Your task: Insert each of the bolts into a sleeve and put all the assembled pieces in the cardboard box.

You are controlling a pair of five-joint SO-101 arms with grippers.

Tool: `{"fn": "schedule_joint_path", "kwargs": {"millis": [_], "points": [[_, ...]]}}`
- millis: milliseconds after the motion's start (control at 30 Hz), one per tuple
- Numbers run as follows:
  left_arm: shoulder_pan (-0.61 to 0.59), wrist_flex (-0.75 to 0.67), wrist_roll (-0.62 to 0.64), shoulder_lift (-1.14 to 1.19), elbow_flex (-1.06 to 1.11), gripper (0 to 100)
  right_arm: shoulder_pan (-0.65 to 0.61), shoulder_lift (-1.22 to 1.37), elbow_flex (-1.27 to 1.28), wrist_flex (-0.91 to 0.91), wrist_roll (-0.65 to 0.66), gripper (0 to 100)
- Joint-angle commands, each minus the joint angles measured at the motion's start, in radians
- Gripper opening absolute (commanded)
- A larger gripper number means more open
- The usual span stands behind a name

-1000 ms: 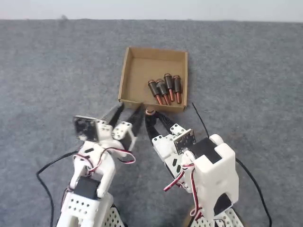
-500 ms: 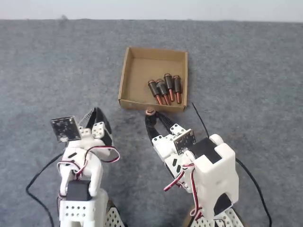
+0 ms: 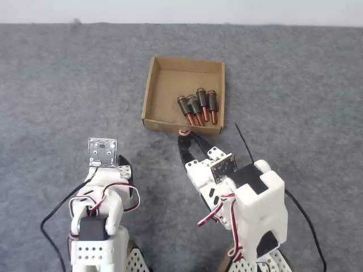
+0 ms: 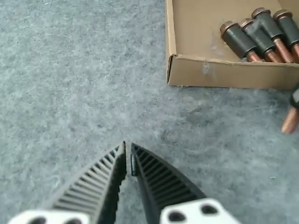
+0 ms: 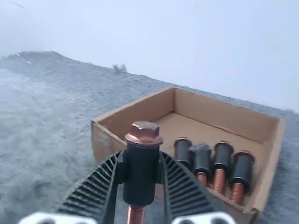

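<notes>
The cardboard box [image 3: 149, 90] sits at the middle of the grey mat, with several assembled pieces [image 3: 197, 107], black sleeves on copper bolts, lying in its right half. My right gripper [image 3: 185, 139] stands just in front of the box's front wall, shut on a black sleeve with a copper bolt [image 5: 140, 161] held upright, bolt head up. Past it are the box [image 5: 105, 140] and the pieces [image 5: 211, 161] inside. My left gripper [image 4: 127, 148] is shut with nothing in it, low over bare mat, some way short of the box corner [image 4: 174, 70]. My left arm [image 3: 102, 195] is folded back near its base.
Grey carpet covers the table all round the box. The held bolt's copper tip [image 4: 290, 120] shows at the edge of the left wrist view. Cables trail beside both arm bases [image 3: 54, 226]. The left half of the box floor [image 3: 167, 90] is bare.
My left arm has drawn back from the box's front wall towards its base and folded in. My right gripper has shifted slightly right with the piece still in it.
</notes>
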Motion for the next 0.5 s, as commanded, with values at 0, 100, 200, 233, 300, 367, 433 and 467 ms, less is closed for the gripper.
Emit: {"fn": "schedule_joint_path", "kwargs": {"millis": [0, 100, 200, 233, 300, 367, 433, 467], "points": [[-0.003, 0.005, -0.009, -0.015, -0.019, 1, 0.047, -0.024, 0.012, -0.015, 0.101, 0.6], [-0.003, 0.005, -0.009, -0.015, -0.019, 1, 0.05, -0.077, 0.084, -0.044, 0.129, 0.6], [-0.005, 0.005, -0.009, -0.014, -0.019, 1, 0.051, -0.183, 0.166, -0.036, 0.129, 0.6], [-0.006, 0.005, -0.009, -0.014, -0.019, 1, 0.051, -0.223, 0.192, -0.025, 0.129, 0.6], [-0.008, 0.006, -0.009, -0.014, -0.019, 1, 0.051, -0.3, 0.226, 0.036, 0.127, 0.6], [-0.008, 0.008, -0.009, -0.014, -0.019, 1, 0.053, -0.377, 0.239, 0.13, 0.127, 0.6], [-0.008, 0.008, -0.009, -0.014, -0.019, 1, 0.074, -0.461, 0.239, 0.229, 0.117, 0.6], [-0.008, 0.008, -0.009, -0.014, -0.019, 1, 0.088, -0.506, 0.236, 0.278, 0.095, 0.6]]}}
